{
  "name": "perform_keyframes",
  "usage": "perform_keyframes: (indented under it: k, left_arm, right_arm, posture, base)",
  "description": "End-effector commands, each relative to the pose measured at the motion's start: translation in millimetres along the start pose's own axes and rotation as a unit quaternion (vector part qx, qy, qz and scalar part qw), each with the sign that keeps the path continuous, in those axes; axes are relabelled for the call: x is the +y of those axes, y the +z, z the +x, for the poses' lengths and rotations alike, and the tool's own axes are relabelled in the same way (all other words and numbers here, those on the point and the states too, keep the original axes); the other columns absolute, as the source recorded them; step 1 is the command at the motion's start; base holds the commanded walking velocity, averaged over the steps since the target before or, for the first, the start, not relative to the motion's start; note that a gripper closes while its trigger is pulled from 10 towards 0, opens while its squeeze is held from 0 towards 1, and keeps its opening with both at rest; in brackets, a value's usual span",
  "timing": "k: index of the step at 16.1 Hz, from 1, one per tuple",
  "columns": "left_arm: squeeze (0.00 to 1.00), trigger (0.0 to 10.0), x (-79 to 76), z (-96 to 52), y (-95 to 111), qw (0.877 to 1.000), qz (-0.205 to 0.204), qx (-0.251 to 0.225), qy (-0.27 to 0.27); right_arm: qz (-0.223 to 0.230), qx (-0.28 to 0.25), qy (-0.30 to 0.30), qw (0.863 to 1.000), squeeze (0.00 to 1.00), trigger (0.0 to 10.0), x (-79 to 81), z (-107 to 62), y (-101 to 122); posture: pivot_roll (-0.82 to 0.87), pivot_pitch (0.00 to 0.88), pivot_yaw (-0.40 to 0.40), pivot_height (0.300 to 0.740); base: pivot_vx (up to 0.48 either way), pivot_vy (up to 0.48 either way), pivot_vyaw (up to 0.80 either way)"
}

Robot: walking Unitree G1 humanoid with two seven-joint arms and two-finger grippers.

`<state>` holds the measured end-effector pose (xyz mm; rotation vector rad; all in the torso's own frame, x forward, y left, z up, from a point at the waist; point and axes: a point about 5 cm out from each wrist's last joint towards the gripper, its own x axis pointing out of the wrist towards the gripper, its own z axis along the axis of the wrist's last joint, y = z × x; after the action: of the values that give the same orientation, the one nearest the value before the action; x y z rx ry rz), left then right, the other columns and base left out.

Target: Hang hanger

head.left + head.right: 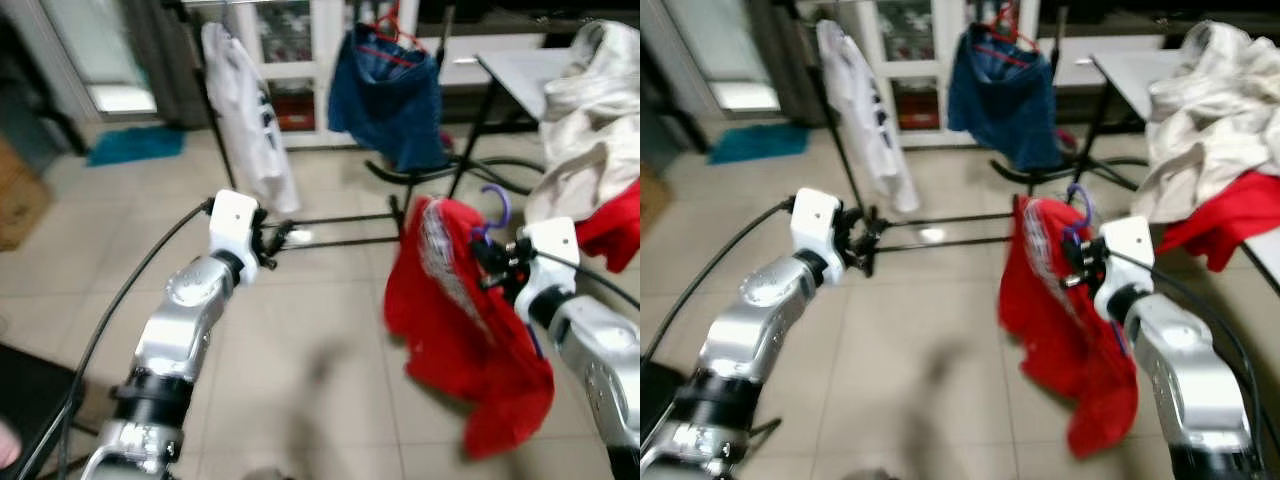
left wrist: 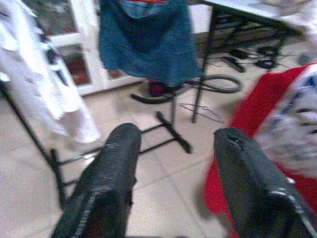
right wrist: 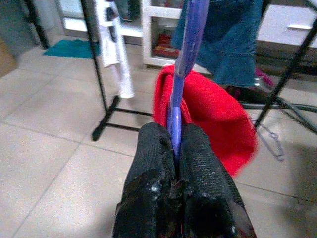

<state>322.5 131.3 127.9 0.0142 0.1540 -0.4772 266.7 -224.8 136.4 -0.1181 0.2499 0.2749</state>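
The purple hanger (image 3: 184,64), draped with a red garment (image 1: 455,330), is pinched between the 2 clenched fingers of the right gripper (image 1: 493,268), short of the clothes rack (image 1: 330,228). The left gripper (image 2: 173,173) is held spread and empty, so the hanging is judged not yet done.

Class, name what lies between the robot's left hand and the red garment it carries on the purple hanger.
In the left eye view, bare tiled floor and the black rack base bars lie between the left hand and the red garment.

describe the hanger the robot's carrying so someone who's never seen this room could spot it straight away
Start at the clothes rack in the middle of the tiled floor, then look towards the robot's right gripper. Its fingers are shut on a purple hanger with a red garment draped on it. The rack's own hanger is red and carries blue clothing.
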Motion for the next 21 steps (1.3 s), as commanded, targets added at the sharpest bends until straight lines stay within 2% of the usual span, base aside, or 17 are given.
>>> perform_keyframes:
  k: [1, 2, 4, 5, 7, 8, 9, 10, 11, 12, 14, 16, 17, 18, 19, 21]
  left_arm:
    - [1.00, 10.0, 1.5, -1.3, 6, 1.000, 0.000, -0.005, -0.013]
    - [1.00, 10.0, 6.8, 2.1, 10, 0.999, 0.009, -0.007, -0.038]
    - [1.00, 10.0, 10.5, 7.8, 15, 0.998, 0.036, -0.001, -0.051]
    - [1.00, 10.0, 11.0, 11.8, 20, 0.995, 0.071, 0.000, -0.067]
    - [1.00, 10.0, 9.7, 14.7, 23, 0.992, 0.096, 0.003, -0.081]
    - [0.20, 10.0, -0.8, 20.0, 27, 0.989, 0.089, -0.003, -0.116]
    - [0.00, 10.0, -7.2, 22.2, 27, 0.987, 0.079, -0.005, -0.140]
    - [0.00, 10.0, -10.7, 24.5, 27, 0.986, 0.072, -0.006, -0.151]
    - [0.20, 10.0, -11.8, 27.7, 26, 0.986, 0.056, -0.009, -0.158]
    - [1.00, 10.0, -10.5, 30.0, 28, 0.986, 0.043, -0.016, -0.161]
    - [1.00, 10.0, -21.0, 35.2, 36, 0.981, 0.007, -0.039, -0.188]
    - [1.00, 10.0, -44.3, 41.3, 45, 0.970, -0.034, -0.061, -0.232]
    - [1.00, 10.0, -48.4, 44.7, 45, 0.969, -0.041, -0.061, -0.238]
    - [0.14, 10.0, -50.7, 49.0, 44, 0.968, -0.035, -0.054, -0.241]
    - [0.00, 10.0, -52.5, 52.2, 42, 0.969, -0.025, -0.046, -0.242]
    - [0.00, 10.0, -55.3, 56.0, 41, 0.970, -0.018, -0.032, -0.239]
  right_arm:
    - [-0.007, -0.020, 0.016, 1.000, 0.00, 10.0, 4.5, -1.6, 11]
    - [-0.017, -0.019, 0.050, 0.998, 0.00, 10.0, 11.3, -0.3, 15]
    - [-0.037, -0.026, 0.094, 0.995, 0.00, 10.0, 15.2, 2.6, 20]
    - [-0.041, -0.038, 0.119, 0.991, 0.00, 10.0, 16.4, 7.9, 26]
    - [-0.032, -0.051, 0.138, 0.989, 0.00, 10.0, 18.9, 11.8, 32]
    - [-0.019, -0.062, 0.171, 0.983, 0.00, 10.0, 24.2, 14.3, 42]
    - [-0.009, -0.069, 0.188, 0.980, 0.00, 10.0, 27.4, 15.0, 48]
    - [-0.004, -0.075, 0.205, 0.976, 0.00, 10.0, 30.5, 15.3, 53]
    - [-0.004, -0.080, 0.222, 0.972, 0.00, 10.0, 33.5, 15.4, 59]
    - [-0.005, -0.078, 0.214, 0.974, 0.00, 10.0, 32.3, 17.3, 62]
    - [0.014, -0.068, 0.179, 0.981, 0.00, 10.0, 28.2, 23.6, 66]
    - [0.021, -0.064, 0.174, 0.982, 0.00, 10.0, 36.0, 28.7, 71]
    - [0.024, -0.065, 0.174, 0.982, 0.00, 10.0, 39.5, 30.8, 73]
    - [0.030, -0.065, 0.168, 0.983, 0.00, 10.0, 42.7, 34.4, 77]
    - [0.036, -0.063, 0.159, 0.985, 0.00, 10.0, 45.2, 37.8, 80]
    - [0.045, -0.058, 0.144, 0.987, 0.00, 10.0, 47.1, 42.8, 83]
  posture:
    - [-0.04, 0.000, 0.043, 0.740]
    - [-0.03, 0.000, 0.027, 0.740]
    - [-0.01, 0.000, 0.013, 0.740]
    - [0.00, 0.000, 0.002, 0.740]
    - [0.01, 0.000, 0.002, 0.740]
    - [0.01, 0.000, 0.004, 0.740]
    - [0.00, 0.000, 0.010, 0.740]
    - [0.00, 0.000, 0.012, 0.740]
    - [-0.01, 0.000, 0.013, 0.740]
    - [-0.01, 0.000, 0.011, 0.740]
    - [-0.02, 0.000, 0.013, 0.740]
    - [-0.02, 0.000, 0.016, 0.740]
    - [-0.03, 0.000, 0.019, 0.740]
    - [-0.03, 0.000, 0.020, 0.740]
    - [-0.03, 0.000, 0.021, 0.740]
    - [-0.03, 0.000, 0.021, 0.740]
  base:
    - [0.000, 0.000, 0.00]
    - [0.000, 0.000, 0.00]
    - [0.000, 0.000, 0.00]
    - [0.000, 0.000, 0.00]
    - [0.000, 0.000, 0.00]
    - [0.000, 0.000, 0.00]
    - [0.000, 0.000, 0.00]
    - [0.000, 0.000, 0.00]
    - [0.000, 0.000, 0.00]
    - [0.000, 0.000, 0.00]
    - [0.000, 0.000, 0.00]
    - [0.000, 0.000, 0.00]
    - [0.000, 0.000, 0.00]
    - [0.000, 0.000, 0.00]
    - [0.000, 0.000, 0.00]
    - [0.000, 0.000, 0.00]
